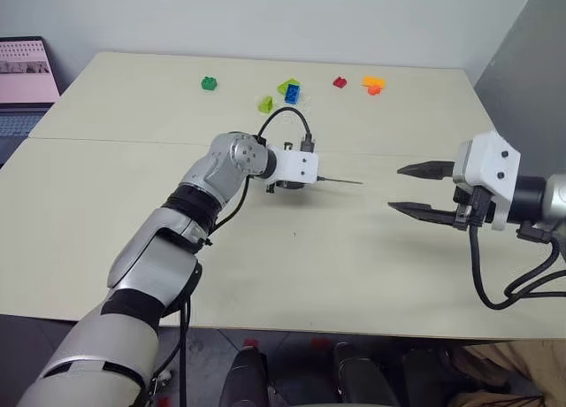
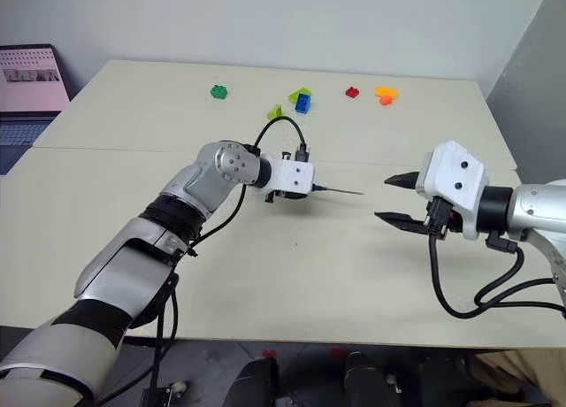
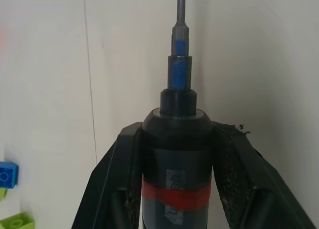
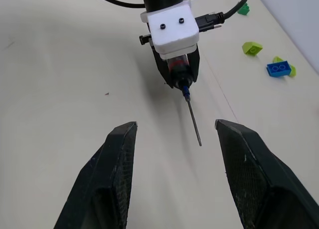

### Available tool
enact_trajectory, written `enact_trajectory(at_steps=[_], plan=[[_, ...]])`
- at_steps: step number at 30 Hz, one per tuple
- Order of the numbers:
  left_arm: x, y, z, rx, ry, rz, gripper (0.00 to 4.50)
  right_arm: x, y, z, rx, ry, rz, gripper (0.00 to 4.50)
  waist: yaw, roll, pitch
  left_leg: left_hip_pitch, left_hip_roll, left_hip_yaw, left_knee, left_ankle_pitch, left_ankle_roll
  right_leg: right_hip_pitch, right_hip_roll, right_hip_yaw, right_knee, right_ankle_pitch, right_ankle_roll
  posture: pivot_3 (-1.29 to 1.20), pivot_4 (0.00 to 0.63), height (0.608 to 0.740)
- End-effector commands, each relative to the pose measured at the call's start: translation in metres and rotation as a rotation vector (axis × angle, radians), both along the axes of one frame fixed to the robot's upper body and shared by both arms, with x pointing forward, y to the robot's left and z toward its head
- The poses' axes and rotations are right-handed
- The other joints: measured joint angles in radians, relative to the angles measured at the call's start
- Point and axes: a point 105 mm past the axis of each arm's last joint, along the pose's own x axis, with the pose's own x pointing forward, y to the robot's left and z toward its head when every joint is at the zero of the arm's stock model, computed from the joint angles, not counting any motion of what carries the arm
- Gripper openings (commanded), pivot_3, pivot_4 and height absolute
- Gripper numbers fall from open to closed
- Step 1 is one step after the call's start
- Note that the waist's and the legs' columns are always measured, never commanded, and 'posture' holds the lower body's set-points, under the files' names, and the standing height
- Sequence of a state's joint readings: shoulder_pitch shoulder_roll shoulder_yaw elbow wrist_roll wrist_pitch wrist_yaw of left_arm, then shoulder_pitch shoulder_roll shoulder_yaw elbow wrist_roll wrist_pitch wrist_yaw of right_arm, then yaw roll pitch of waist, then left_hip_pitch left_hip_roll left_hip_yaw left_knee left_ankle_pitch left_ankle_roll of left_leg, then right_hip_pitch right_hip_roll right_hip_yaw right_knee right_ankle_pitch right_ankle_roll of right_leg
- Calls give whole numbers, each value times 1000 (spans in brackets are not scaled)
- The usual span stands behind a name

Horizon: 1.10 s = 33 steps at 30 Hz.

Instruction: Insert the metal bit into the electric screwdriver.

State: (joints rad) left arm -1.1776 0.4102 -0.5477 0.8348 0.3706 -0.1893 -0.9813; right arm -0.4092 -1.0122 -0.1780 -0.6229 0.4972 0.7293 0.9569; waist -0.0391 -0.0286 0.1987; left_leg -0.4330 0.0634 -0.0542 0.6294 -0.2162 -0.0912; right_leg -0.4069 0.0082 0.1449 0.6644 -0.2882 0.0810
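Fingers [image 3: 117, 179] of the left gripper [image 3: 177, 189] clamp a round black screwdriver [image 3: 177, 154] with a red band, held above the pale table [image 1: 292, 274]; a thin grey metal bit [image 4: 194, 123] already sticks straight out of its narrowed tip. The right gripper [image 1: 423, 189] hangs well apart, its rough tapered black fingers spread and empty. The left wrist view reveals blue marks behind the bit. Coloured toy bricks [image 1: 290, 91] lie far off.

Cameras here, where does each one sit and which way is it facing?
Head eyes: look forward and down over the table, both arms in view.
Left wrist: looks along the left hand, shut on the screwdriver.
Right wrist: looks past the open right hand at the left hand.
Shared: the bit sticking from the screwdriver.
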Motion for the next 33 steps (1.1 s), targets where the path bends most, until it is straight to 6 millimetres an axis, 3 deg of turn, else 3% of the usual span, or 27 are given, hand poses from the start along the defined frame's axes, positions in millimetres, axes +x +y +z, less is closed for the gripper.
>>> enact_trajectory(at_steps=[1, 8, 11, 18, 20, 27, 33], plan=[[-4, -6, -7, 24, 42, -36, 2315, -4, -1, 9, -4, -52, -4, 2627, 0, 0, 0, 0, 0, 0, 0, 0, 0, 0, 0, 0, 0, 0, 0, 0, 150, 740], [-9, -10, 3, -42, 106, -60, 3876, 0, -2, 6, -4, -46, -9, 2627, 3, 0, 0, 0, 0, 0, 0, 0, 0, 0, 0, 0, 1, 0, 0, 0, 150, 740], [-13, -3, 10, -61, 122, -69, 4494, 2, -2, 6, -7, -46, -11, 2627, 4, 0, 0, 0, 0, 0, 1, 0, 0, 0, 0, 0, 2, 0, 0, 0, 150, 740], [-19, 40, 60, -302, 182, 64, 4494, 5, -9, -3, -28, -23, -21, 2627, -3, 0, 0, 1, 1, 0, 1, 0, 0, 0, 0, -1, 6, 0, 0, 0, 150, 740], [-23, 62, 71, -368, 188, 126, 4494, 6, -13, -5, -37, -15, -26, 2627, -4, 0, 0, 2, 0, 0, 2, 0, 0, 0, 0, -1, 10, 0, 0, 0, 150, 740], [-65, 152, 72, -422, 276, 344, 4494, 8, -31, -9, -53, 14, -53, 2627, -25, 0, 0, 6, 1, 0, 4, 0, 0, 0, 1, -1, 16, -1, -1, 0, 150, 740], [-92, 186, 71, -449, 296, 451, 4494, 6, -38, -12, -44, 55, -41, 2627, -18, 0, 0, 7, 1, -1, 6, 1, 0, 2, 1, -1, 17, -1, -1, 0, 150, 740]])
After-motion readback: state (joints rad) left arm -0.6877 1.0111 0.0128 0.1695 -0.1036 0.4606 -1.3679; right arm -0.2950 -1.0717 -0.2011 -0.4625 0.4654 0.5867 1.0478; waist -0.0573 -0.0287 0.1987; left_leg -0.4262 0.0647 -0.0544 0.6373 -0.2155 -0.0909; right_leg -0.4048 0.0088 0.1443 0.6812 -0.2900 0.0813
